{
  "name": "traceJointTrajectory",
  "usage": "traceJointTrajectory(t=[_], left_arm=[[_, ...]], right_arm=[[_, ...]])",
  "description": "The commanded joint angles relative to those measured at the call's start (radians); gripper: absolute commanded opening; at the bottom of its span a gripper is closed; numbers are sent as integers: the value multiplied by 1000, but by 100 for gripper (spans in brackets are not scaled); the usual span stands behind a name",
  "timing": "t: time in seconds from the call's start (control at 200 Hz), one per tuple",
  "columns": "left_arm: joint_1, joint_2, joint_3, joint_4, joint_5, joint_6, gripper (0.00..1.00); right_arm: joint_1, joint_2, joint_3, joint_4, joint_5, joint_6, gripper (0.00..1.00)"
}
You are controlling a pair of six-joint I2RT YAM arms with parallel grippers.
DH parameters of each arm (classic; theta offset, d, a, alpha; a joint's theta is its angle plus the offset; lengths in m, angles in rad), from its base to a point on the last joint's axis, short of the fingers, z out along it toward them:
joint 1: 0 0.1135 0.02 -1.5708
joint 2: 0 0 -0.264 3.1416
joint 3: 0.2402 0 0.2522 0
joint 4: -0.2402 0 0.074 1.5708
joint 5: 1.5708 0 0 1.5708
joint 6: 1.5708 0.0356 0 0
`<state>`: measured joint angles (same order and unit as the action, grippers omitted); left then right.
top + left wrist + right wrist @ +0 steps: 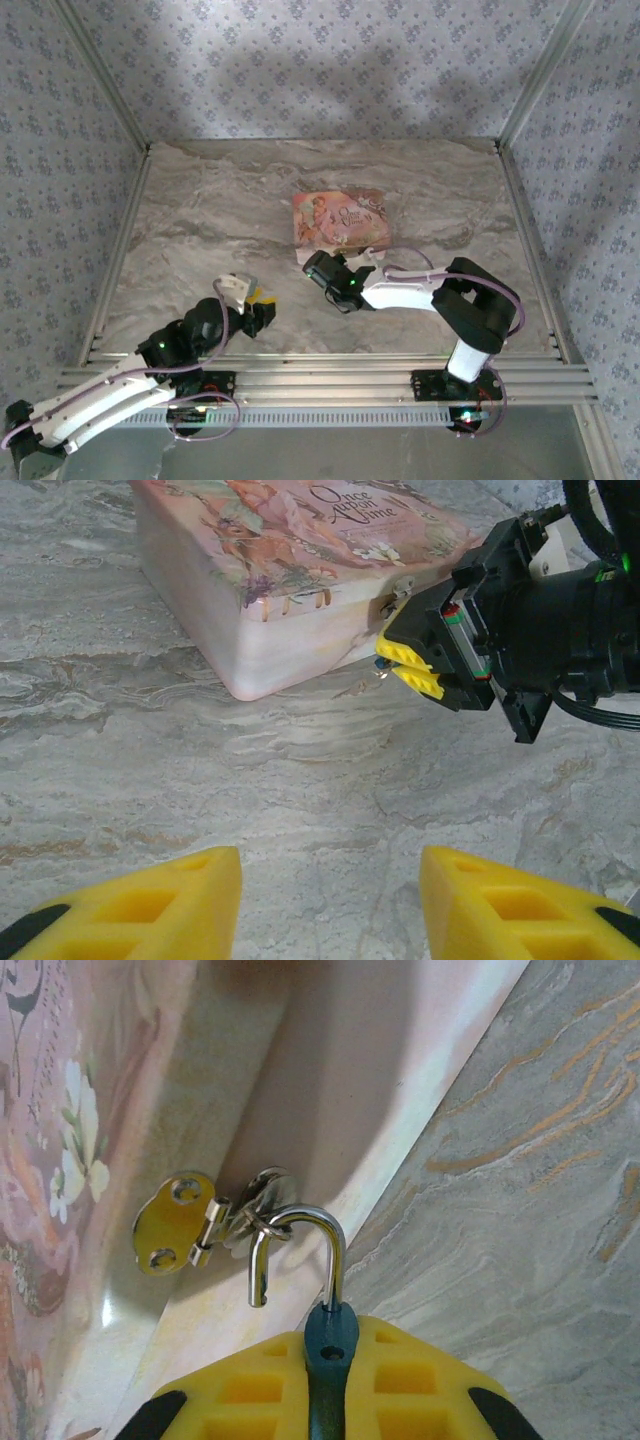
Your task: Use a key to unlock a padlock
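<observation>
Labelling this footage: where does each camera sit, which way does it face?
Top external: above and behind, looking down on the table; left arm, right arm show.
Left wrist: low, facing the box and right gripper; own fingers below.
Right wrist: close on the padlock at the box's hasp; own fingers pinch it.
Shared: all three show the box.

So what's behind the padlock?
From the right wrist: the front wall of the pink box and brass hasp, ring hooked by the shackle. The right claw covers most of the padlock body, so any keyhole is hidden.
</observation>
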<state>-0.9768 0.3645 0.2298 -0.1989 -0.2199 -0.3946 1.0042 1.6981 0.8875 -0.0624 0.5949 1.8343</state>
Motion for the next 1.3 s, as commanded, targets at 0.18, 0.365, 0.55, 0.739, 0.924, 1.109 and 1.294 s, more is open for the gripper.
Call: traceJointTrajectory(t=[0.18,0.365,0.55,0.739,0.924,1.109,1.294], left_arm=[[5,-2,84,-78,21,-7,49],[4,48,117,-89,13,-19,48],[4,185,181,-74,19,-47,49],[5,341,286,-112,0,-73,49],[6,362,302,-90,-61,-110,49],[7,315,300,-107,-89,-130,49],[7,285,296,-158,-83,-127,49]], right_arm=[[18,-35,14,61,158,-156,0],[24,17,44,10,164,-178,0],[20,161,63,39,179,-76,0],[12,195,36,182,135,-66,0],[11,64,5,145,164,-210,0],[2,-55,-59,145,221,-255,0],[-40,-44,-173,257,71,-188,0]])
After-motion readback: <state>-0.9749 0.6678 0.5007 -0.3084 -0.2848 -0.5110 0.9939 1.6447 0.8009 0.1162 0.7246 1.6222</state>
